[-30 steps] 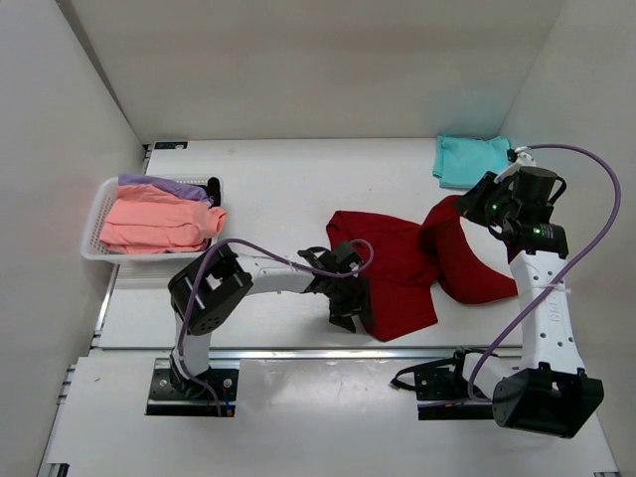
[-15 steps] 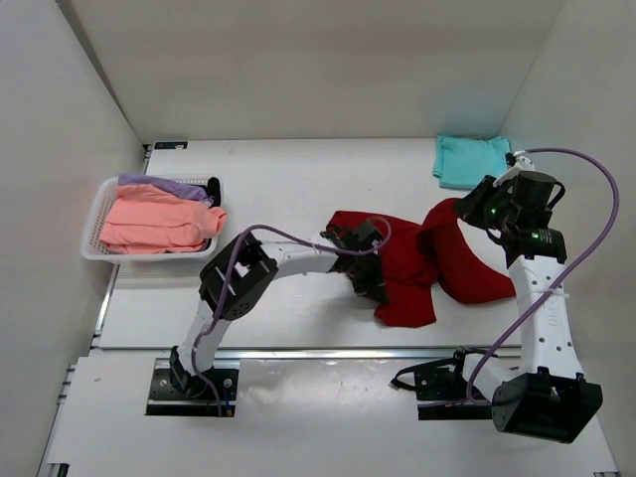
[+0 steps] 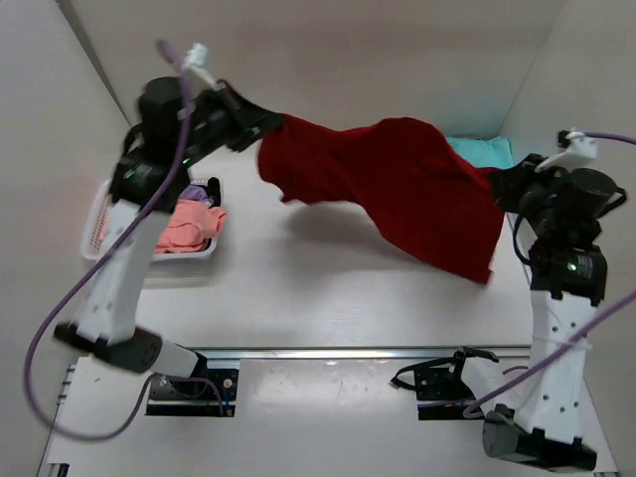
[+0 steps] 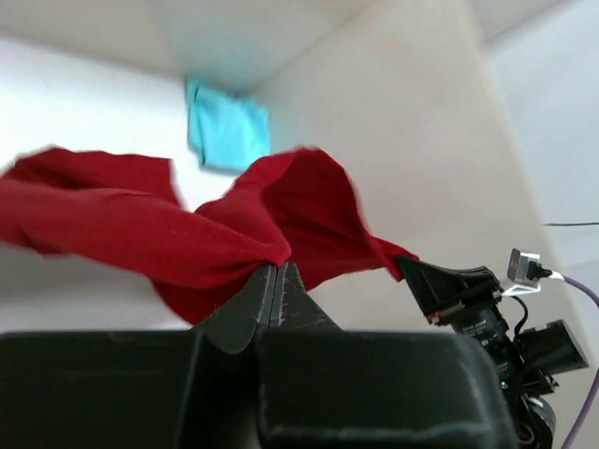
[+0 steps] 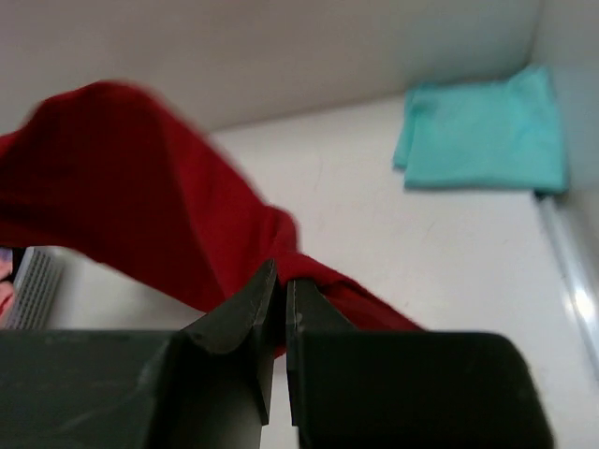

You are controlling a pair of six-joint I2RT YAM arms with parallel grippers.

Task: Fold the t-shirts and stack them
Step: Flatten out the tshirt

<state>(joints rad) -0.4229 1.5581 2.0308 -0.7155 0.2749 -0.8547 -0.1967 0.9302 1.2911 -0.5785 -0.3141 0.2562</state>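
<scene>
1. The jaws of the left gripper point(image 4: 276, 273) are pressed together on a bunched edge of the dark red t-shirt point(image 3: 397, 189), with almost no gap between them.
2. The right gripper point(image 5: 282, 279) is likewise pinched closed on another part of this shirt, a fold of cloth caught between its fingers.
3. The shirt hangs stretched in the air between the two raised arms, above the table point(image 3: 328, 288), and its lower right edge sags free.
4. The teal t-shirt point(image 5: 487, 131) lies folded in the far right corner. In the top view the red cloth hides most of it.
5. The left arm partly covers the white basket point(image 3: 91, 234). Inside it, the salmon pink t-shirt point(image 3: 184, 227) and a bit of the lavender t-shirt point(image 3: 194, 192) show.
</scene>
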